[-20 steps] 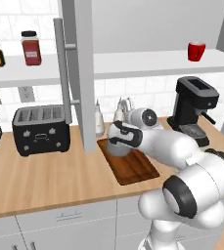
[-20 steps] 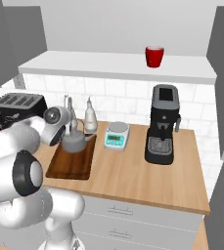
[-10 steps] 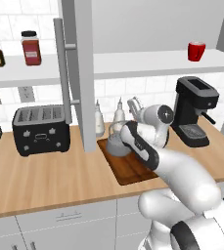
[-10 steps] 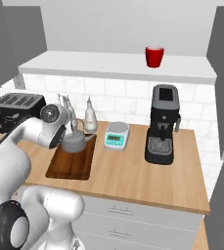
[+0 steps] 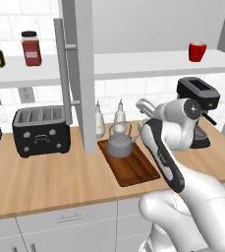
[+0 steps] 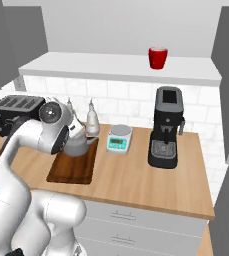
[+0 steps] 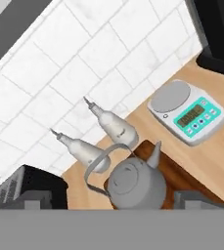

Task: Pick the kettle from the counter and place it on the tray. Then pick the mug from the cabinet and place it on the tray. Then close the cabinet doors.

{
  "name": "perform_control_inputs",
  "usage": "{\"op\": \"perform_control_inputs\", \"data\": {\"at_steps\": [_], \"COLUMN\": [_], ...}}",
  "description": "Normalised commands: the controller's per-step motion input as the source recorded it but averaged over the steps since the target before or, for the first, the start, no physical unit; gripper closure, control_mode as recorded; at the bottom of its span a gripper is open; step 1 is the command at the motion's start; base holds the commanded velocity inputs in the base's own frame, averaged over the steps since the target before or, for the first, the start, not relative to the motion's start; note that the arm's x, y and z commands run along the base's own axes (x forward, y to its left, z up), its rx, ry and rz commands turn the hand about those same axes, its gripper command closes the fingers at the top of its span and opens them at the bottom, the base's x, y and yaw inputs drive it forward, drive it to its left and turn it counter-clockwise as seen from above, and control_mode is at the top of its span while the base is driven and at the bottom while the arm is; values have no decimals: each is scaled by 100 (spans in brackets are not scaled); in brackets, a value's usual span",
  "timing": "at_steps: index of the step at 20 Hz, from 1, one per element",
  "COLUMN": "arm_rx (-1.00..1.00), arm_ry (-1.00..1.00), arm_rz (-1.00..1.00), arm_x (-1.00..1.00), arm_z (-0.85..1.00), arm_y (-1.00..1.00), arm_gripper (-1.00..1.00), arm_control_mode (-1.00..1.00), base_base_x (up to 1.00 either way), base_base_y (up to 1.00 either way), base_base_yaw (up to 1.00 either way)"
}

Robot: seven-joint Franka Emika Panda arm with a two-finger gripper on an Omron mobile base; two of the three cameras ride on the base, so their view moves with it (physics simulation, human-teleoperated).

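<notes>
The grey kettle (image 5: 119,145) (image 6: 76,147) (image 7: 133,184) stands upright on the dark-brown tray (image 5: 136,170) (image 6: 71,171) on the wooden counter (image 5: 45,183). My gripper (image 5: 142,108) (image 7: 114,201) hangs open just above and to the right of the kettle, touching nothing; its two fingertips (image 7: 33,200) sit wide to either side in the hand view. The red mug (image 5: 197,51) (image 6: 157,57) stands on the white shelf of the open cabinet (image 5: 148,64). One grey cabinet door (image 5: 82,74) juts out towards me, edge on, left of the tray.
Two white pointed bottles (image 5: 109,120) (image 7: 96,139) stand behind the tray. A black toaster (image 5: 40,130) is at the left, a small scale (image 6: 118,138) (image 7: 187,111) and a black coffee machine (image 6: 166,127) at the right. Jars (image 5: 30,47) sit on the left shelf.
The hand has lifted up and to the right, away from the kettle, with its jaws still open. The kettle has stayed on the tray.
</notes>
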Motion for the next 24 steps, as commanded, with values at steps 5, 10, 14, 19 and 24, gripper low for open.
{"op": "perform_control_inputs", "data": {"at_steps": [5,10,14,19,24], "arm_rx": [-37,-33,-29,-15,-14], "arm_ry": [-19,9,23,0,-2], "arm_rz": [44,14,4,4,1], "arm_x": [-61,-34,-14,-8,-14], "arm_z": [36,52,58,58,62], "arm_y": [-39,-42,-47,-49,-52], "arm_gripper": [-100,-100,-100,-100,-100], "arm_control_mode": [-100,-100,-100,-100,-100], "base_base_x": [0,0,0,0,0], "base_base_y": [0,0,0,0,0], "base_base_yaw": [0,0,0,0,0]}}
